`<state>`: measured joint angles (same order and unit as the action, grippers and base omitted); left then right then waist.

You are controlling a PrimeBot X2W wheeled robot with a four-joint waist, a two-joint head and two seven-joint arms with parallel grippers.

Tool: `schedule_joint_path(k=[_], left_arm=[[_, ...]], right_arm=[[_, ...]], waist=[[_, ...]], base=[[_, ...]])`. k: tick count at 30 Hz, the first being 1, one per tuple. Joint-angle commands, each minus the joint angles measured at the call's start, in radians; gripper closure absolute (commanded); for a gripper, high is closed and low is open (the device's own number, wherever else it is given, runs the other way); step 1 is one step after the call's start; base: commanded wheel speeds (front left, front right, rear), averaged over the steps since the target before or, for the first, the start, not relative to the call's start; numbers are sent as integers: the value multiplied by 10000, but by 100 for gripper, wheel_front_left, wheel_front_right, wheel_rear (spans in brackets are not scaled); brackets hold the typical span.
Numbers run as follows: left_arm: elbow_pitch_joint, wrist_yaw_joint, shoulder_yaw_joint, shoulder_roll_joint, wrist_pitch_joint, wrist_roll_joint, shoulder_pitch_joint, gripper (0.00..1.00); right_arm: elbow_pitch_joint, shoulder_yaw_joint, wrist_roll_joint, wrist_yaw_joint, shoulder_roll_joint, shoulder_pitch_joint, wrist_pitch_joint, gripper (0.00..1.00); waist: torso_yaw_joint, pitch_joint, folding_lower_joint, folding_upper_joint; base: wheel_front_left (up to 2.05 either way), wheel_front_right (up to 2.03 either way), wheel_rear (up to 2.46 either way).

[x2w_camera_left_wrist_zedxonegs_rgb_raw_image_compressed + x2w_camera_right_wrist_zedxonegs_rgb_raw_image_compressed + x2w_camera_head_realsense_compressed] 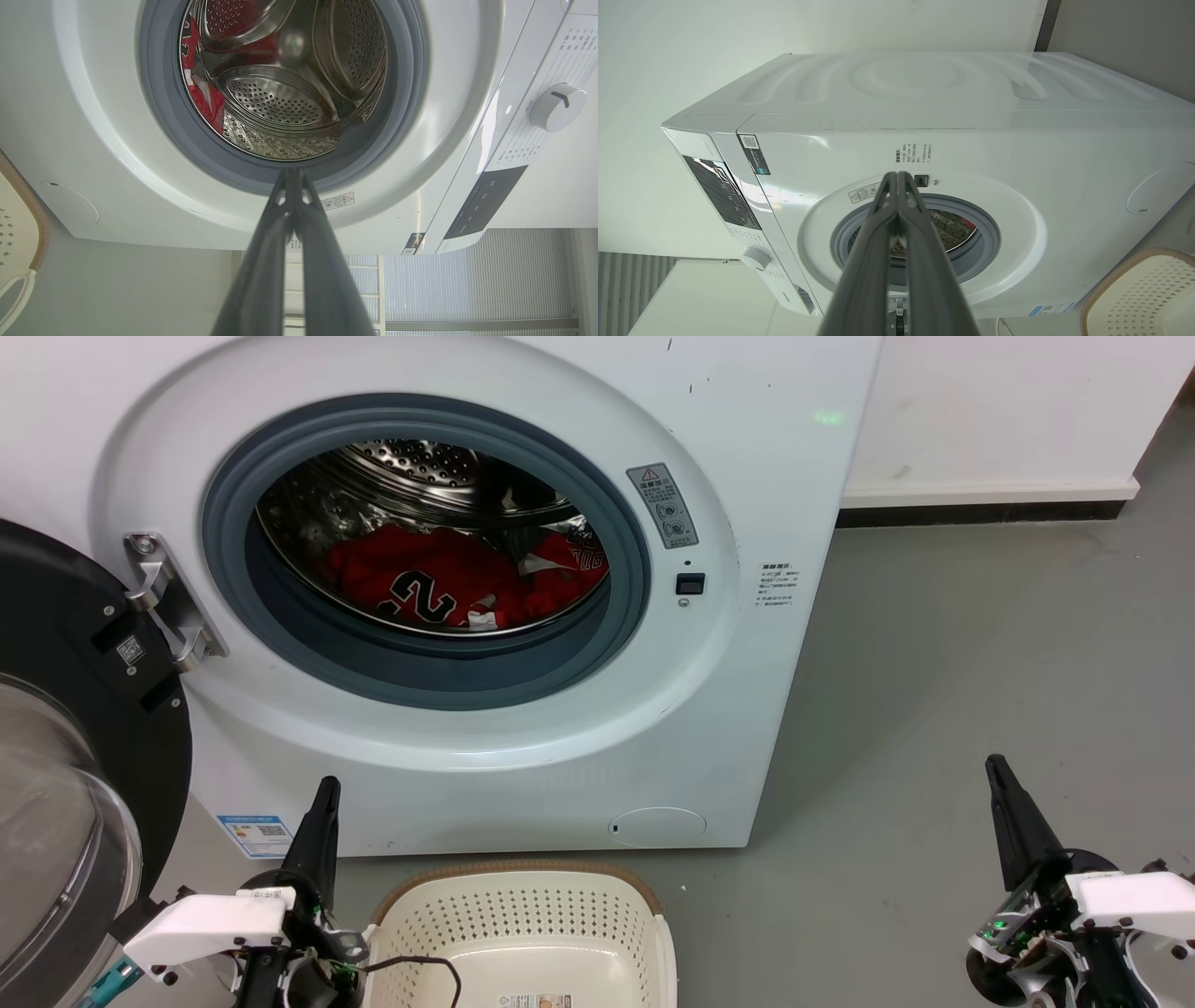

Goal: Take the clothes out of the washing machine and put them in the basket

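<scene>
Red clothes (448,581) lie in the steel drum of the white washing machine (523,747), one a jersey with a black number. The left wrist view catches the red clothes (205,95) at the drum's left side. The machine's black-rimmed glass door (65,784) hangs open at the left. A cream basket (518,933) with a brown rim stands on the floor in front of the machine, with nothing but a label on its bottom. My left gripper (324,793) is shut beside the basket's left edge. My right gripper (997,770) is shut over the floor at the right, far from the machine.
Grey floor (934,691) stretches right of the machine up to a white wall with a dark skirting (980,511). A thin black cable (420,966) hangs over the basket's left part. The open door crowds my left arm.
</scene>
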<state>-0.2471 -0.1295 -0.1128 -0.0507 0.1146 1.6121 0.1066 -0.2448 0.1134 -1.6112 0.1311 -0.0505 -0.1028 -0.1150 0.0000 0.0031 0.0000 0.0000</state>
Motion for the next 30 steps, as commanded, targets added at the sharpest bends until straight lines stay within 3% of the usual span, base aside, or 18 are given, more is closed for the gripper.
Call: schedule_joint_path(k=[1, 26, 27, 30], left_arm=[[16, -41, -29, 10, 19, 18, 56, 100], [16, -30, -29, 10, 19, 18, 56, 100], [-31, -12, 8, 2, -6, -2, -12, 0], [-251, -10, 47, 21, -30, -15, -210, 0]], right_arm=[[-14, 5, -38, -5, 6, -119, -8, 100], [-14, 5, -38, -5, 6, -119, -8, 100], [-22, -5, 3, 0, 2, 16, 3, 0], [-240, -29, 10, -2, 15, 197, 22, 0]], waist=[[0, 0, 0, 0], [0, 0, 0, 0], [0, 0, 0, 0], [0, 3, 0, 0]], base=[[0, 0, 0], [0, 0, 0], [0, 0, 0], [0, 0, 0]])
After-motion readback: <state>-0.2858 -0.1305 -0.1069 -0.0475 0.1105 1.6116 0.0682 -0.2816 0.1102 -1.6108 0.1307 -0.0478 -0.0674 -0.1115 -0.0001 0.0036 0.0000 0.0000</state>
